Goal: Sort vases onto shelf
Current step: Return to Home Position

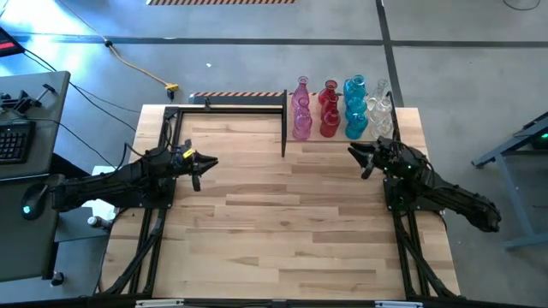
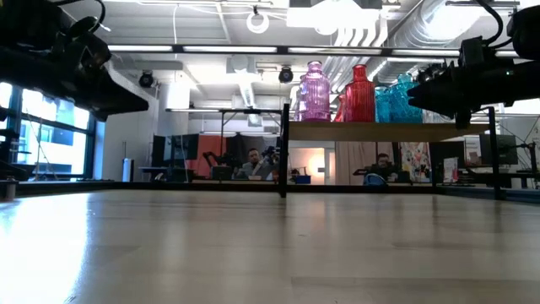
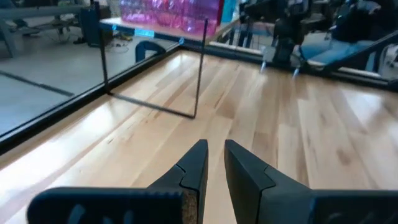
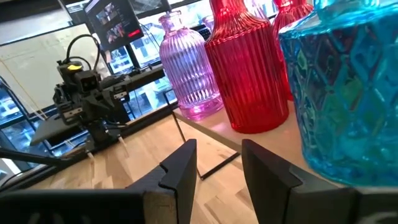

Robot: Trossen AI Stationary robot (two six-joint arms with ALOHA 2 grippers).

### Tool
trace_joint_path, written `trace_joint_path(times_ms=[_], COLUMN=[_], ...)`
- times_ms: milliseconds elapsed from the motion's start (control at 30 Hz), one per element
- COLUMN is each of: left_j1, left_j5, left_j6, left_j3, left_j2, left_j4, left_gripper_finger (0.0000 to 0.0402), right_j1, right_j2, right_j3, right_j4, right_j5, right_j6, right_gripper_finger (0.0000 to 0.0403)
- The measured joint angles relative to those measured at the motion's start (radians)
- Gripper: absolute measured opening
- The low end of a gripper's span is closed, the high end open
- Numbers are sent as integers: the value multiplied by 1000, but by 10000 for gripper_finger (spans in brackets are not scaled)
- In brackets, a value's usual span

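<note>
Glass vases stand in rows on the shelf [image 1: 407, 117] at the table's far right: pink vases [image 1: 301, 115], red vases [image 1: 330, 111], blue vases [image 1: 354, 109] and clear vases [image 1: 380, 107]. Each rests on its base. The low view shows the shelf board [image 2: 380, 132] raised above the tabletop. My right gripper [image 1: 353, 154] hovers just in front of the shelf. It is slightly open and empty, with the red vase [image 4: 245, 68] and blue vase [image 4: 348, 93] close ahead. My left gripper [image 1: 210, 162] hangs over the table's left part. Its fingers [image 3: 199, 162] are all but shut, with nothing between them.
A black metal frame [image 1: 227, 107] runs along the far edge left of the shelf, with an upright bar [image 3: 200, 68] at the shelf's left end. A desk with a keyboard [image 1: 13, 141] stands left of the table. People [image 2: 253, 165] sit in the room beyond.
</note>
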State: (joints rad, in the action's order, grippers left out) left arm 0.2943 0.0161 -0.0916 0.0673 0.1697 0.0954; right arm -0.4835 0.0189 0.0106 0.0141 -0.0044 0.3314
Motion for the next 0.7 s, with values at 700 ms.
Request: trace_joint_path(times_ms=[700], left_j1=[0], left_j5=[29], left_j6=[-194], left_j3=[0], left_j2=[0], left_j4=[13], left_gripper_finger=[45], right_j1=[0], right_j2=[0], right_j3=[0], right_j4=[-2], right_j5=[0], right_j6=[8], right_gripper_finger=[117])
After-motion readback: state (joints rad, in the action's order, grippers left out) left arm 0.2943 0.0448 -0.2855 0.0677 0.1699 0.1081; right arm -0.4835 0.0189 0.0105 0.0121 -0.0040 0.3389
